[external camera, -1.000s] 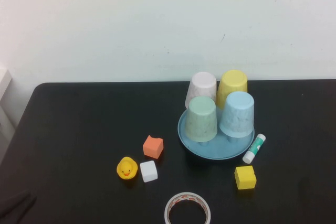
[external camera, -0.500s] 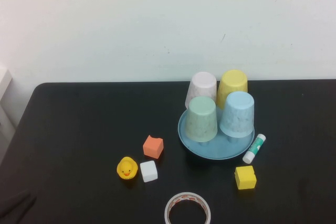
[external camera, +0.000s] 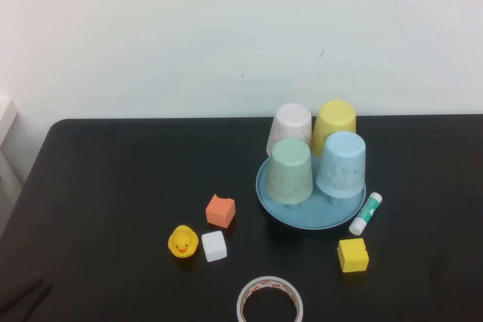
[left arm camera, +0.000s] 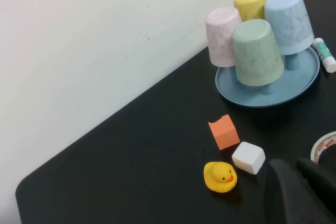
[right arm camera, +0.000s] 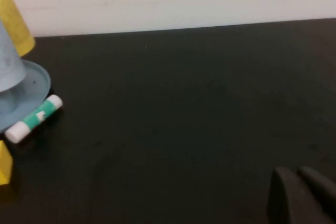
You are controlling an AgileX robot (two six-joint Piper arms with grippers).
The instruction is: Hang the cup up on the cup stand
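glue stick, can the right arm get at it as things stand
Probably yes. The glue stick lies on bare table beside the cup stand, with only open tabletop between it and the right gripper, which sits low at the table's near right with fingers shut.

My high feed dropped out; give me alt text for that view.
Four cups sit upside down on the blue cup stand: light blue cup, mint green, yellow, pale pink. The left tool is at the table's near-left corner; the right tool is out of view.

A staged test bench is suggested: a bare black tabletop (external camera: 113, 179) is set against a plain white wall (external camera: 226, 28), scattered with small toys.
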